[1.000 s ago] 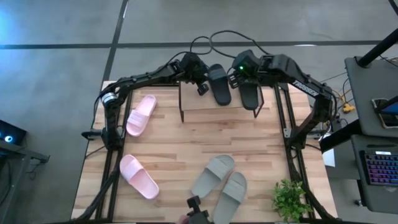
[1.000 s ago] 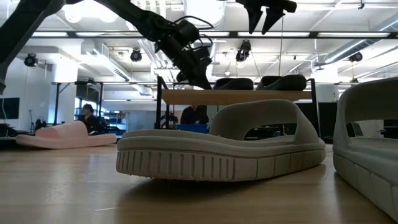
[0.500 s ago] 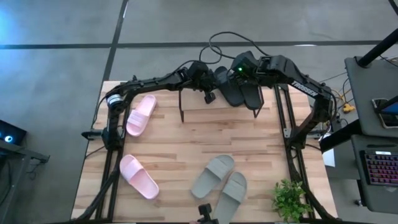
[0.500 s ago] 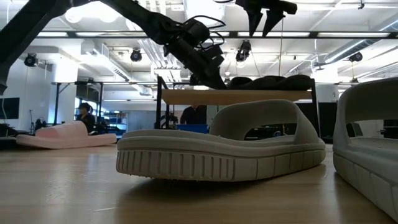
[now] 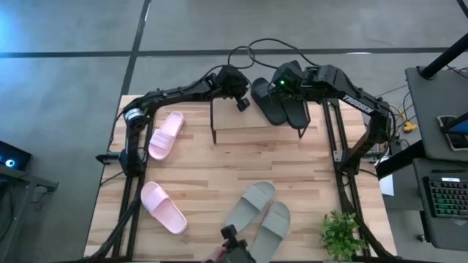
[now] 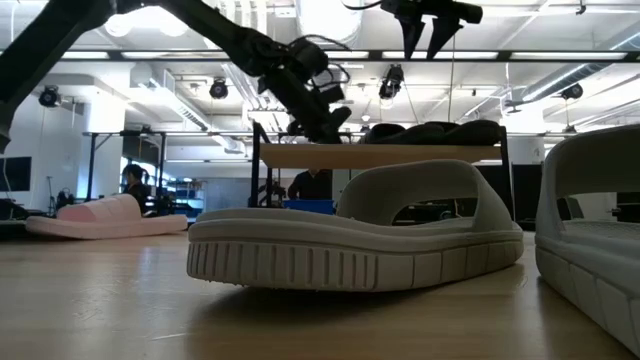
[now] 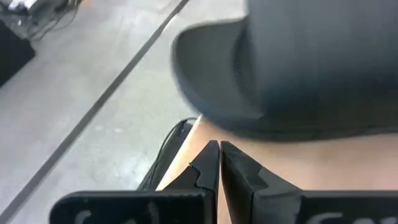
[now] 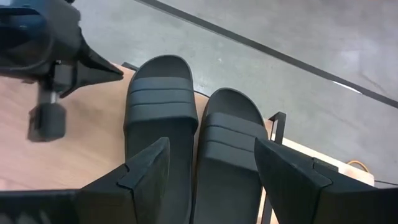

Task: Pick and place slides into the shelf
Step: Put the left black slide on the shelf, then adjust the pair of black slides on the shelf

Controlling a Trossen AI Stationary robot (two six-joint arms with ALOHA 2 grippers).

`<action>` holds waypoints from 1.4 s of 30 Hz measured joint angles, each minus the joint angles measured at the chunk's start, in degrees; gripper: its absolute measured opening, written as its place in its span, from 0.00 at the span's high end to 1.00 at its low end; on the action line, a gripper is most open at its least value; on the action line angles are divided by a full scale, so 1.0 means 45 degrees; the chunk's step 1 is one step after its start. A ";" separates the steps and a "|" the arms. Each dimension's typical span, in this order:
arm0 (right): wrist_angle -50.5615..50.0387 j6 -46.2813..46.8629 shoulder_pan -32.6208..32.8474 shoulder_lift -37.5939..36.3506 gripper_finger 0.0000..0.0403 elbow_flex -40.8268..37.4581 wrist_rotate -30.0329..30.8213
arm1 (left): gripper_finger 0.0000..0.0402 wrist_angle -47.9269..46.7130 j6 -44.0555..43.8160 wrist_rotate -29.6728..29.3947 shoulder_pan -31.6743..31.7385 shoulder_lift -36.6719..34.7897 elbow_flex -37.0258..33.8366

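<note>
Now black slides (image 5: 278,107) pushed together, side by side on shelf (image 5: 241,120); left pincer (image 5: 239,93) together, backed off; right pincer (image 8: 208,165) apart above; pink, grey-green pairs remain.

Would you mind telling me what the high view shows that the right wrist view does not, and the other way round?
Only the high view shows the pink slides and grey-green slides on the table, plus a plant. Only the right wrist view shows the right gripper open above the black slides, which lie side by side. Both show the black pair on the shelf and the left gripper shut beside them.
</note>
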 joint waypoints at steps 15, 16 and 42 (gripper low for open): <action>0.0008 0.0338 0.0000 0.0000 0.44 -0.0299 -0.0003 | 1.00 0.1997 0.0009 0.1656 0.0140 0.1046 0.0481; 0.0008 0.0338 0.0000 0.0000 0.44 -0.0336 -0.0001 | 1.00 0.1926 0.0005 0.1825 0.0146 0.1135 0.0656; -0.1760 0.2310 -0.1273 -0.0223 0.48 -0.3778 -0.2119 | 1.00 0.1545 0.0328 0.2806 0.0264 0.0668 0.0884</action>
